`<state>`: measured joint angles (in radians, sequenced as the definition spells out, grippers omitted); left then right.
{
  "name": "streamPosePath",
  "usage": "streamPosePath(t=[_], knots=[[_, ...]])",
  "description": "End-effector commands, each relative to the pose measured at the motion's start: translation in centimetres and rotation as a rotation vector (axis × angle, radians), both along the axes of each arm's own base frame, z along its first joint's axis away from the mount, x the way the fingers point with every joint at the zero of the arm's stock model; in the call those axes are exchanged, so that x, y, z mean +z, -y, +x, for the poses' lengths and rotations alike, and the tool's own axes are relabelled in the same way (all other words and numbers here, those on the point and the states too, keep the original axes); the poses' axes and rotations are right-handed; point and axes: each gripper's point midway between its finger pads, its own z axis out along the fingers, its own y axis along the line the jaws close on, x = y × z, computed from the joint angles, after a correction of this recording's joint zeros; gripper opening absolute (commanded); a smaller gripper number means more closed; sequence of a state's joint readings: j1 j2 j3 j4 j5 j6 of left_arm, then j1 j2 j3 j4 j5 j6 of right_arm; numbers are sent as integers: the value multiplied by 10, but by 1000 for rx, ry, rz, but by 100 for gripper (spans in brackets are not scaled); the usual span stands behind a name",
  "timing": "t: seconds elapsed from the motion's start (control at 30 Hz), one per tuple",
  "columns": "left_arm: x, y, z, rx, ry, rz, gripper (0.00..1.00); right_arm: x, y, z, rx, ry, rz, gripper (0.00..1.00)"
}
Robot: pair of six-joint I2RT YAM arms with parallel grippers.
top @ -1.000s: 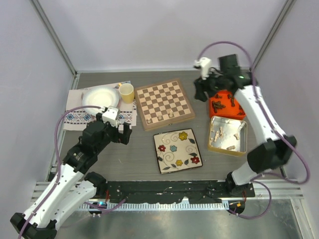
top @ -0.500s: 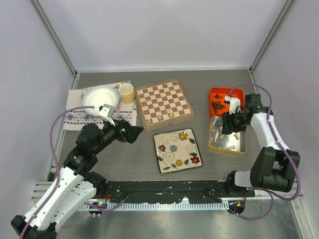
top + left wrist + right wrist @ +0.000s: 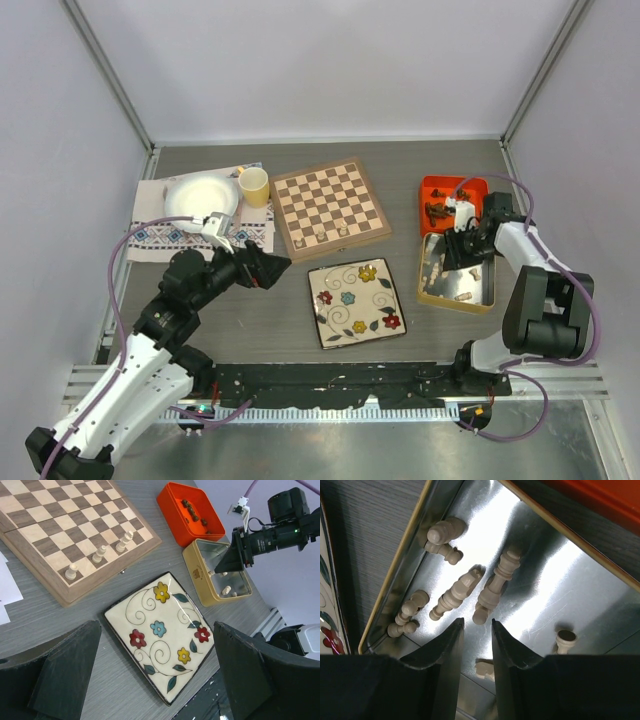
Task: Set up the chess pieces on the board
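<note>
The board (image 3: 330, 208) lies at the back centre, with three cream chess pieces (image 3: 99, 554) standing along its near edge. More cream pieces (image 3: 495, 587) lie on their sides in the gold tin (image 3: 430, 290). Dark pieces (image 3: 192, 512) sit in the orange tray (image 3: 452, 185). My right gripper (image 3: 476, 622) is down inside the tin with its jaws open by a narrow gap, tips just short of the base of a tall cream piece. One small cream piece (image 3: 485, 670) lies on the tin floor between the fingers. My left gripper (image 3: 156, 624) hangs wide open above the table, holding nothing.
A square floral plate (image 3: 355, 300) lies between the arms, in front of the board. A white plate (image 3: 200, 197) and a yellow cup (image 3: 254, 186) rest on a patterned cloth (image 3: 150, 235) at the left. Walls enclose the table on three sides.
My right arm came down from beside the orange tray into the gold tin, its jaws narrowing. My left gripper swung right toward the floral plate and stayed wide open.
</note>
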<state>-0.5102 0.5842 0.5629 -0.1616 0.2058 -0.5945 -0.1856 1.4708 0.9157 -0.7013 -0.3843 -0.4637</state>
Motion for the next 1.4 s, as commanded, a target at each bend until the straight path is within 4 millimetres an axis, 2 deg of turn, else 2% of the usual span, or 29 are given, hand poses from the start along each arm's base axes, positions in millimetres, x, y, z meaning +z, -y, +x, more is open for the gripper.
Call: streamPosePath(t=[0.0,0.4,0.7,0.9,1.17,1.37], knots=[[17,5,4,-9,50,-53,100,-3,0,7,2,24,-25,33],[12,5,4,-4,37,-61,99,-15,-3,5,13,-18,-52,26],[12,4,3,-3,39,-62,100,-14,0,4,14,-21,-72,11],[12,3,3,-2,38,-58,100,5,13,7,6,44,-140,8],[12,6,5,-7,39,-52,99,33,24,-5,40,64,-136,8],[11,8,5,-21,33,-50,100,55,24,4,46,111,-125,8]])
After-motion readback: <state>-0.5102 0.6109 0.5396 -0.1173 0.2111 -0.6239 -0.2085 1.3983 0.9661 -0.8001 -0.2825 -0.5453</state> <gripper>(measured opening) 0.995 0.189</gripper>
